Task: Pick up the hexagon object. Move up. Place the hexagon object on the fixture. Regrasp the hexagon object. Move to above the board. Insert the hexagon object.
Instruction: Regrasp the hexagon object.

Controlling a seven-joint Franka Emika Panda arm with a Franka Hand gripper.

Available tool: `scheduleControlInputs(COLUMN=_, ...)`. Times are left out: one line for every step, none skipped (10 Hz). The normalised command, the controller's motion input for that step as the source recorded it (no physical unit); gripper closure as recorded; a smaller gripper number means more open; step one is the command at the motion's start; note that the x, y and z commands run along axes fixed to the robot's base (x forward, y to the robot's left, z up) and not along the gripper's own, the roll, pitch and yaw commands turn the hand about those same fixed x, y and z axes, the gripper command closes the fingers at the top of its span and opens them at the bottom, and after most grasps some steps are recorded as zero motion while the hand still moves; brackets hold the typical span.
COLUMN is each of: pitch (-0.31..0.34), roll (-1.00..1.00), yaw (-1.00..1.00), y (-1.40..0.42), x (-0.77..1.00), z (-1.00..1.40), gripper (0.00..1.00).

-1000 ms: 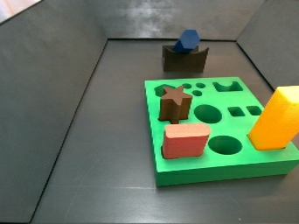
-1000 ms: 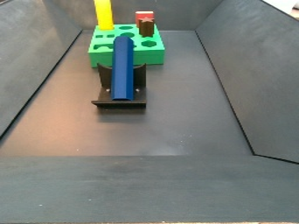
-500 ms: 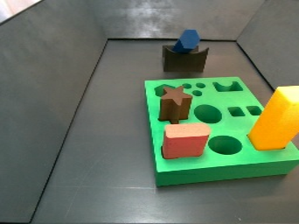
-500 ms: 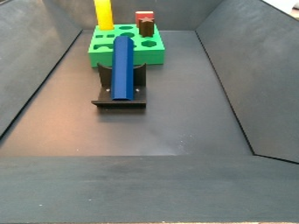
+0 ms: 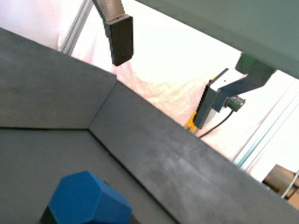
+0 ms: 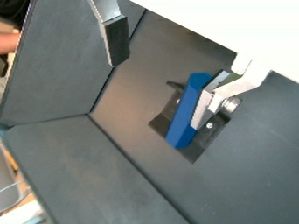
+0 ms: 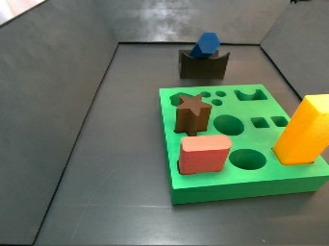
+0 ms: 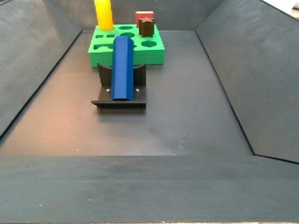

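The hexagon object, a slim blue bar, lies on the fixture in both side views (image 7: 207, 44) (image 8: 122, 66). The fixture (image 7: 202, 65) (image 8: 118, 98) is a dark notched block standing just beyond the green board (image 7: 244, 183) (image 8: 152, 57). My gripper is high above the bar, open and empty, in both wrist views (image 5: 170, 70) (image 6: 167, 66). The wrist views look down on the bar (image 5: 84, 199) (image 6: 187, 109) and the fixture (image 6: 163, 124). The gripper does not show in the side views.
On the board stand a tall orange block (image 7: 305, 130) (image 8: 104, 12), a brown star peg (image 7: 193, 111) and a reddish block (image 7: 203, 154) (image 8: 145, 19). Dark sloping walls enclose the floor on all sides.
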Motion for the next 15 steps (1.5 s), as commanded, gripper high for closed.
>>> scheduleControlInputs(pitch=0.106, roll=0.3, yaw=0.23, y=-0.04, x=0.1, z=0.0, gripper=0.0)
scheduleControlInputs(pitch=0.043, roll=0.2, yaw=0.22, y=-0.04, x=0.09, z=0.0, gripper=0.0)
scheduleControlInputs(pitch=0.024, roll=0.18, yaw=0.22, y=-0.04, x=0.09, z=-0.01, gripper=0.0)
scheduleControlInputs(pitch=0.016, roll=0.21, yaw=0.17, y=0.05, x=0.03, z=-1.0, gripper=0.0)
scheduleControlInputs(pitch=-0.001, roll=0.2, yaw=0.14, y=0.04, x=0.04, z=-1.0, gripper=0.0)
scheduleControlInputs(pitch=-0.04, roll=0.17, yaw=0.11, y=0.04, x=0.05, z=-1.0, gripper=0.0)
scheduleControlInputs(pitch=-0.055, roll=0.14, yaw=0.1, y=0.04, x=0.05, z=-1.0, gripper=0.0)
scheduleControlInputs(pitch=-0.076, roll=0.1, yaw=0.08, y=0.03, x=0.06, z=-1.0, gripper=0.0)
scheduleControlInputs(pitch=-0.088, roll=0.07, yaw=0.05, y=0.03, x=0.07, z=-1.0, gripper=0.0)
scheduleControlInputs(pitch=-0.086, roll=0.07, yaw=0.03, y=0.03, x=0.08, z=-1.0, gripper=0.0)
scheduleControlInputs(pitch=-0.083, roll=0.07, yaw=0.01, y=0.02, x=0.09, z=-1.0, gripper=0.0)
scheduleControlInputs(pitch=-0.073, roll=0.07, yaw=0.0, y=0.02, x=0.09, z=-1.0, gripper=0.0)
scheduleControlInputs(pitch=-0.065, roll=0.07, yaw=-0.01, y=0.02, x=0.1, z=-1.0, gripper=0.0)
scheduleControlInputs(pitch=-0.034, roll=0.06, yaw=-0.03, y=0.01, x=0.1, z=-0.8, gripper=0.0)
scheduleControlInputs(pitch=-0.015, roll=0.07, yaw=-0.03, y=0.0, x=0.09, z=-0.64, gripper=0.0)
